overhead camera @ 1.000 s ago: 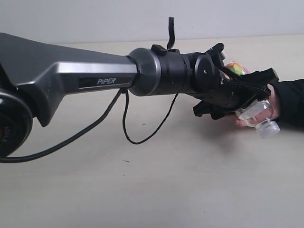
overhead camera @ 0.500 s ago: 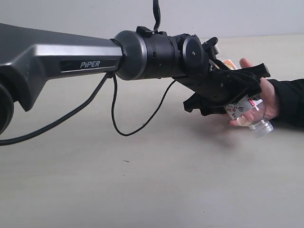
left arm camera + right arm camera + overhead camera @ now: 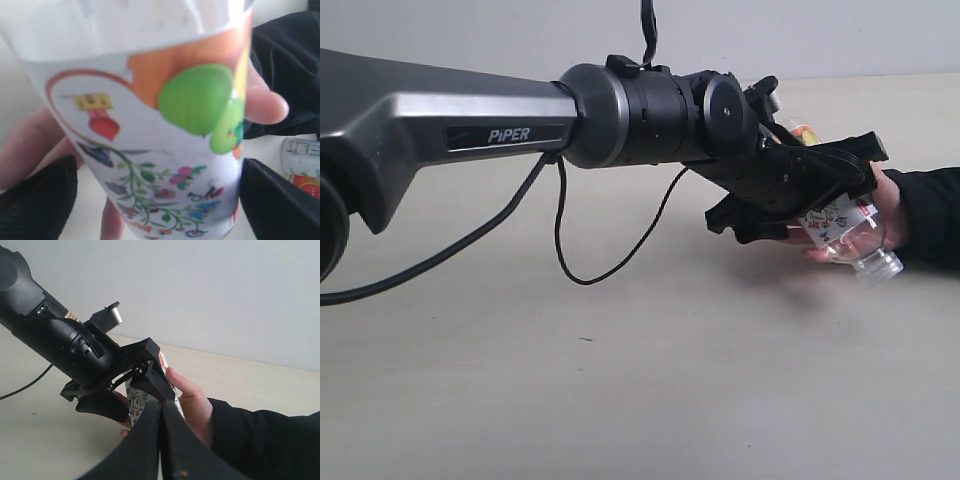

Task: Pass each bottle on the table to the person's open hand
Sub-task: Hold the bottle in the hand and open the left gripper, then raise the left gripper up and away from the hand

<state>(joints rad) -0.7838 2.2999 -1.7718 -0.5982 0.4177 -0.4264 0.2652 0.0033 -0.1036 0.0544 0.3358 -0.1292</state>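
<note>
A clear bottle [image 3: 845,228] with a white fruit-and-flower label lies tilted in the person's hand [image 3: 892,205], neck pointing down and right. My left gripper [image 3: 830,195] reaches across from the left and straddles its labelled body. In the left wrist view the bottle [image 3: 150,130] fills the frame; the black fingers [image 3: 42,200] stand on both sides, with a strip of table showing between one finger and the label. The person's thumb [image 3: 262,102] and fingers wrap the bottle. My right gripper [image 3: 161,412] is shut and holds nothing, high over the table and well away from the hand [image 3: 192,405].
Another bottle [image 3: 302,167], with a red and white label, lies on the table [image 3: 620,380] beyond the hand. The left arm's loose black cable [image 3: 570,250] hangs down to the tabletop. The person's black sleeve [image 3: 935,215] enters from the right edge.
Over the last second the left arm shifted a little left and the bottle settled lower into the hand. The person's fingers closed round it and the left jaws have spread slightly.
</note>
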